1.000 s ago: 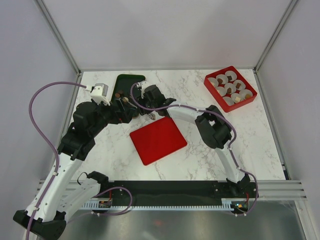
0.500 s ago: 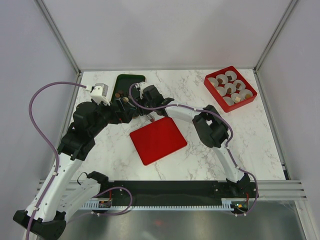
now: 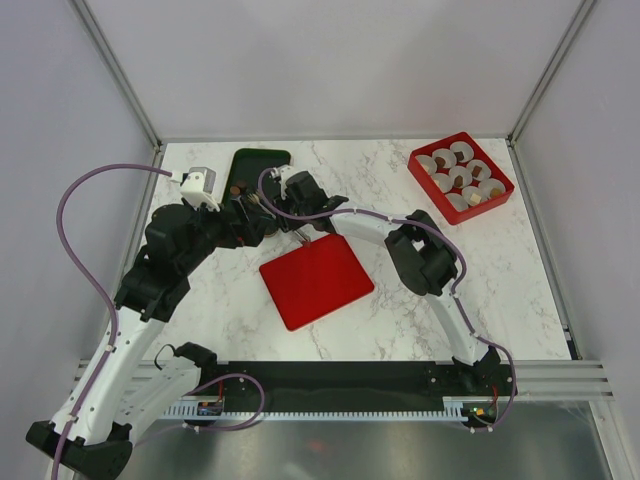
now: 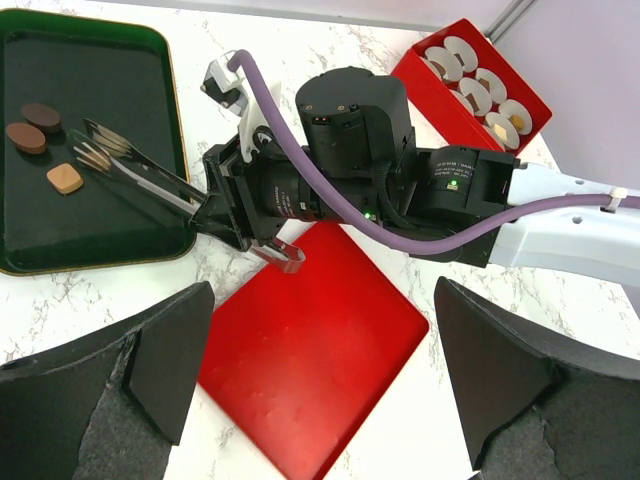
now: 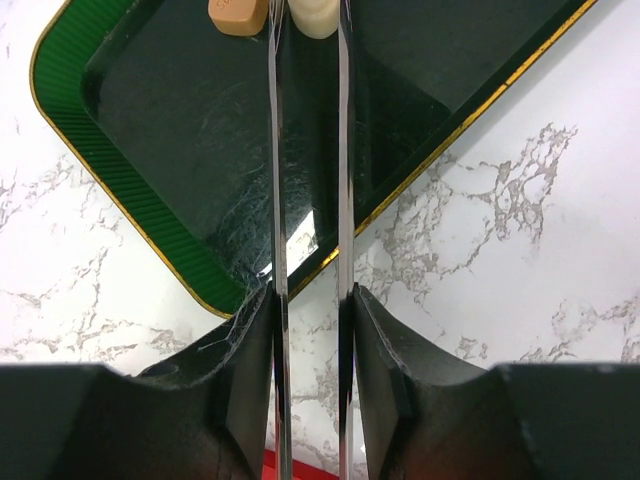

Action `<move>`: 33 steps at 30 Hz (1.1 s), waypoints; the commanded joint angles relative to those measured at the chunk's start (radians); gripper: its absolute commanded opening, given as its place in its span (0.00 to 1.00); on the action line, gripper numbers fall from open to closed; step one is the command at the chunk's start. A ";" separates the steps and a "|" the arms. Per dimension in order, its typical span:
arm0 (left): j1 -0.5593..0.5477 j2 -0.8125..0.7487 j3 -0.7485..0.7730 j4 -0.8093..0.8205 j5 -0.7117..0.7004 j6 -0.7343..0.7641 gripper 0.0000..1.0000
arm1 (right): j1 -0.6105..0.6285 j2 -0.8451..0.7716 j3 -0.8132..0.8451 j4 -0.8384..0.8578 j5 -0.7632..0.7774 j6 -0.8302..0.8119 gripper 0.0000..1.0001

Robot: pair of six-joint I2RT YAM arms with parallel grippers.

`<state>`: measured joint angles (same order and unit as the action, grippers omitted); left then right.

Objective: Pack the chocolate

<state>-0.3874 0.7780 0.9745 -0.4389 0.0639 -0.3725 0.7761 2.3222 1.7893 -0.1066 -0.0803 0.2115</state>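
Our right gripper (image 5: pixel 311 325) clasps the tongs (image 5: pixel 278 150), blades straddling a cream chocolate (image 5: pixel 313 14) at top of frame, ready to pinch; our left gripper (image 4: pixel 325 370) hangs released.

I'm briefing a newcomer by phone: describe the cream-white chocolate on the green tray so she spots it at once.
Find the dark green tray at the back left of the marble table. The metal tongs reach onto it, and the cream-white chocolate sits between their tips. Its tan neighbour lies just outside one blade; the other two pieces are brown.
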 commanded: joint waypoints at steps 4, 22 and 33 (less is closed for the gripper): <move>0.008 -0.009 0.003 0.040 0.007 -0.020 1.00 | 0.005 -0.087 -0.030 0.001 0.013 0.000 0.38; 0.008 -0.008 0.001 0.042 0.008 -0.022 1.00 | -0.017 -0.208 -0.097 -0.042 0.010 0.048 0.38; 0.008 -0.008 0.003 0.042 0.011 -0.022 1.00 | -0.103 -0.363 -0.232 -0.099 0.068 0.092 0.36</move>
<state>-0.3874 0.7776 0.9745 -0.4389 0.0635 -0.3725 0.7136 2.0815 1.6096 -0.2081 -0.0551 0.2768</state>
